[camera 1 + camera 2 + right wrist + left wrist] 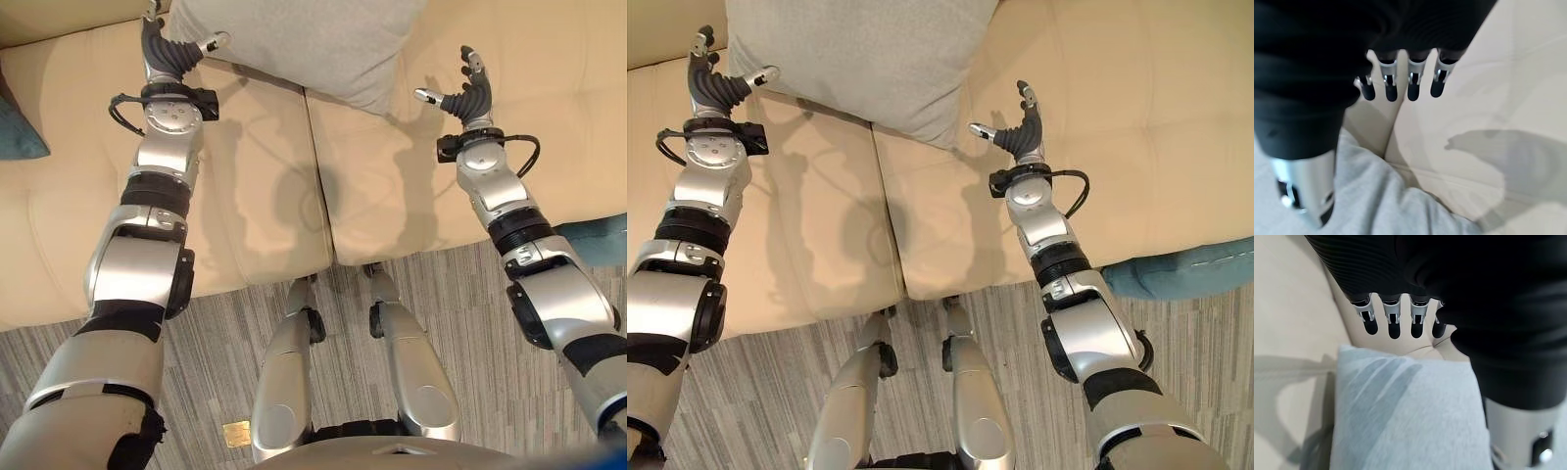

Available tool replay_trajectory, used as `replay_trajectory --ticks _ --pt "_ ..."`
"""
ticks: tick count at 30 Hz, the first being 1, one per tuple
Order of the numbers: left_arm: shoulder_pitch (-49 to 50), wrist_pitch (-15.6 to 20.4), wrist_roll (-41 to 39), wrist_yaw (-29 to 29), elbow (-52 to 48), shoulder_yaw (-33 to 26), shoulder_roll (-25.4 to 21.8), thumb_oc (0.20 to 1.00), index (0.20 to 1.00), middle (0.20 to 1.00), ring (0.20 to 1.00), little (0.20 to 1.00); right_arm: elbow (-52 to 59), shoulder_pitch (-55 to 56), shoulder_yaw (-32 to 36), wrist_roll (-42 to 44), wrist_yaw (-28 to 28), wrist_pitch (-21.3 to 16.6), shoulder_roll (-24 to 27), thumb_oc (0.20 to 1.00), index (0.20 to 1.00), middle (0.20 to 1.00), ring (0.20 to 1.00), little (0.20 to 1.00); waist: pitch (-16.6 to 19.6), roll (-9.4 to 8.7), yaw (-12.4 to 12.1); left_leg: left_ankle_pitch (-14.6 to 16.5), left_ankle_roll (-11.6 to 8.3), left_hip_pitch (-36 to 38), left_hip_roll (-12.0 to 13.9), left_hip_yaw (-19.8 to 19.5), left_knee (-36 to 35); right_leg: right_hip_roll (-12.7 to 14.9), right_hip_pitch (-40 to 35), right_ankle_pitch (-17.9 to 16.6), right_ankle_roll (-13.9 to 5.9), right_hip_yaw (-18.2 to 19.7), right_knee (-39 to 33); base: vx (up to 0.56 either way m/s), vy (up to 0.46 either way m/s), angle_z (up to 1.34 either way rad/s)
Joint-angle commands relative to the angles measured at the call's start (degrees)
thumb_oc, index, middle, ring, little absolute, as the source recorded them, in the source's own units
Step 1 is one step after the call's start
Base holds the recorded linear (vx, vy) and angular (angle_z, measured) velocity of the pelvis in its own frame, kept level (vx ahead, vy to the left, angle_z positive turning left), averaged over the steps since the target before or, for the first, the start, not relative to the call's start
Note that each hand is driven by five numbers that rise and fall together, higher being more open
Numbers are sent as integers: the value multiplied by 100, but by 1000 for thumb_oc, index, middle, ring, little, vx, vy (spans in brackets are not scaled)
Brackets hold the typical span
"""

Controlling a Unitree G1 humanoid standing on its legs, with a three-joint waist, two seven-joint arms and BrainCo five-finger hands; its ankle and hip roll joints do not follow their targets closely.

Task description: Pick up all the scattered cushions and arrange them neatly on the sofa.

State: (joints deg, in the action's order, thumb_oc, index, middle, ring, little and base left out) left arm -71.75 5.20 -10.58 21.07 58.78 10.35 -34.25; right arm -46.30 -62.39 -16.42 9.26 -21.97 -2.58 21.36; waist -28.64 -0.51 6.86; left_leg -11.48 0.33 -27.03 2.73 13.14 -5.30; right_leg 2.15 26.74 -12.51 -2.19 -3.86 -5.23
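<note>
Grey cushion (304, 44): no legible text.
Cream sofa (255, 196): no legible text.
Floor (460, 294): no readable signs.

arms: silver-grey shells, black bands at the joints | wrists: dark ribbed covers, round silver caps with screws | left hand (168, 51), right hand (468, 90): silver fingers, dark tips
</note>
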Motion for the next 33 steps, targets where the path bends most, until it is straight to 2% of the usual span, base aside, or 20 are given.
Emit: replay_trajectory --ticks 1,6,10,13,16,25,26,27,28,33 --pt "-172 179 151 291 374 340 -279 1000 1000 1000 1000 1000 -114 82 72 222 -229 -369 -6 1000 1000 1000 1000 1000 429 -68 3 586 -498 406 -148 -247 30 256 -335 33 -321 3 23 31 4 2" --pt "-1442 -3 323 389 638 1110 -522 1000 1000 1000 1000 1000 -124 -670 -219 425 -273 -401 43 1000 1000 1000 1000 1000 29 1 58 558 -530 286 -165 -282 30 288 -251 13 -371 -9 23 0 12 3" --pt "-2634 -163 354 415 1134 1979 -312 1000 1000 1000 1000 1000 -377 -1562 -699 918 -150 -335 201 1000 1000 1000 1000 1000 -115 -32 119 497 -588 -45 -168 -292 30 323 68 -77 -433 -70 23 3 -11 3" --pt "-3016 -223 137 355 1642 2233 -111 1000 1000 1000 1000 1000 -956 -2118 -970 1387 -48 -293 209 1000 1000 1000 1000 1000 -115 -90 92 455 -619 -274 -154 -293 30 350 295 -146 -443 -117 23 -16 -54 1" --pt "-3093 -292 103 317 1794 2296 101 1000 1000 1000 1000 1000 -1174 -2286 -1023 1630 10 -289 83 1000 1000 1000 1000 1000 -115 -110 34 409 -613 -376 -173 -310 30 366 407 -199 -432 -165 23 -26 -55 4" --pt "-2726 -211 -124 307 1409 1816 1120 1000 1000 1000 1000 1000 -1054 -2393 -1036 1769 27 -371 -455 1000 1000 1000 1000 1000 -115 -19 -83 419 -654 -439 -159 -400 30 392 478 -180 -429 -255 23 -13 -32 5" --pt "-2706 -185 -167 287 1353 1779 1176 1000 1000 1000 1000 1000 -1040 -2423 -1049 1773 35 -379 -479 649 649 649 649 649 -115 -10 -92 416 -652 -458 -157 -417 30 388 495 -184 -428 -267 23 -26 -41 5" --pt "-2692 -107 -319 232 1170 1695 1276 250 250 250 250 250 -962 -2482 -1041 1806 30 -427 -535 200 200 200 200 200 -115 32 -125 415 -656 -474 -154 -456 30 383 508 -177 -427 -279 23 -15 -30 5" --pt "-2692 -107 -319 232 1169 1695 1276 200 200 200 200 200 -962 -2481 -1042 1806 30 -427 -535 200 200 200 200 200 -115 33 -125 415 -656 -474 -154 -457 30 383 508 -177 -427 -280 23 -11 -35 4" --pt "-2456 58 -666 166 738 1461 1248 200 200 200 200 200 -581 -2430 -896 1830 -49 -539 -422 200 200 200 200 200 -115 96 -160 415 -655 -422 -142 -512 30 375 484 -176 -421 -298 23 -1 -3 1"
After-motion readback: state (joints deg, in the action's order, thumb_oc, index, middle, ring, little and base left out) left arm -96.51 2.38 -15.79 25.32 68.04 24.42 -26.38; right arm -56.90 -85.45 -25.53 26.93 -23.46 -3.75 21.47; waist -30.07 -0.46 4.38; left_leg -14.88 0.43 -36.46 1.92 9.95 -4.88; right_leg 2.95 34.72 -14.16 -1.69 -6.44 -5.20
